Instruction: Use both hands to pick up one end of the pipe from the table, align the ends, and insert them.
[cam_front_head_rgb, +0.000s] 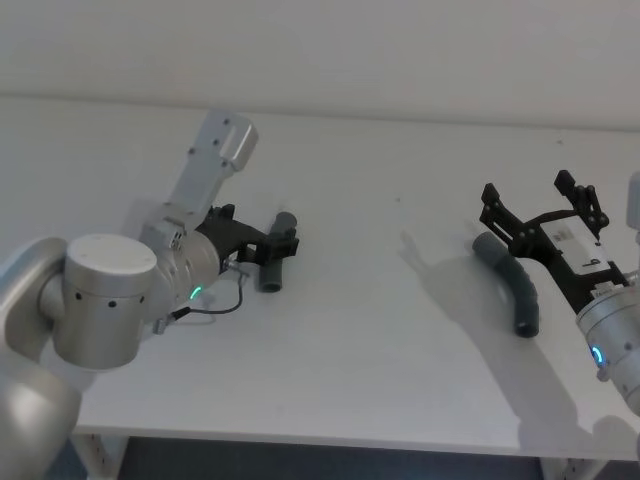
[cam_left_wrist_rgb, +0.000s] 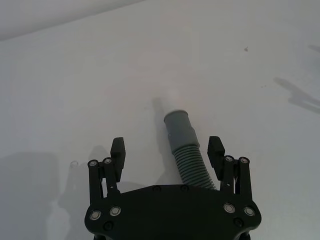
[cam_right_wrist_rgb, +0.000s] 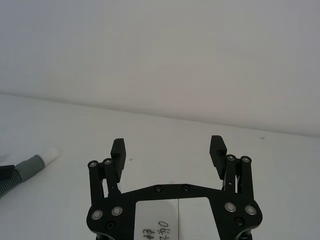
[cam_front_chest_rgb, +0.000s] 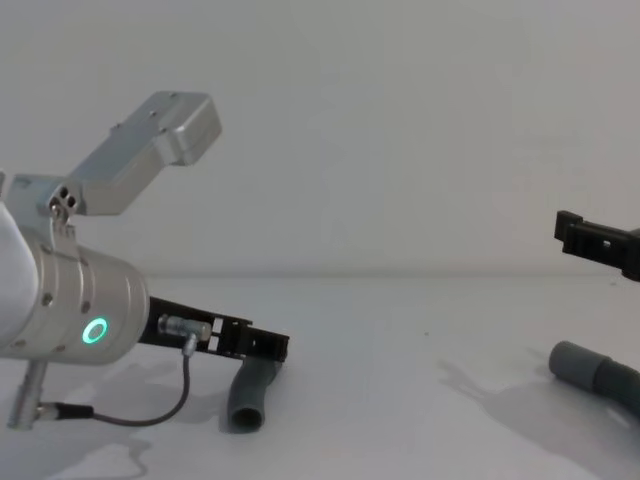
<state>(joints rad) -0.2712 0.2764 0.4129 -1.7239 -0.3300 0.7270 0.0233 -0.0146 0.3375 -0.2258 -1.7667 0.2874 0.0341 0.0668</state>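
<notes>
Hose between spread left jaws, on table

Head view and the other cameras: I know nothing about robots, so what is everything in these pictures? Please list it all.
table: one, white, across the foreground, bearing both pipe pieces.
ribbed hose: one, dark grey with a smooth cuff and white tip, lying on the table's left side.
curved pipe: one, dark grey, lying on the table's right side.
wall: one, pale, behind the table.
cable: one, thin and black, looping below the left wrist.
left gripper: one, black, open, low at the table with a finger on either side of the ribbed hose.
right gripper: one, black, open, raised above the curved pipe.
left arm, right arm: two, silver, at the left and right edges.
</notes>
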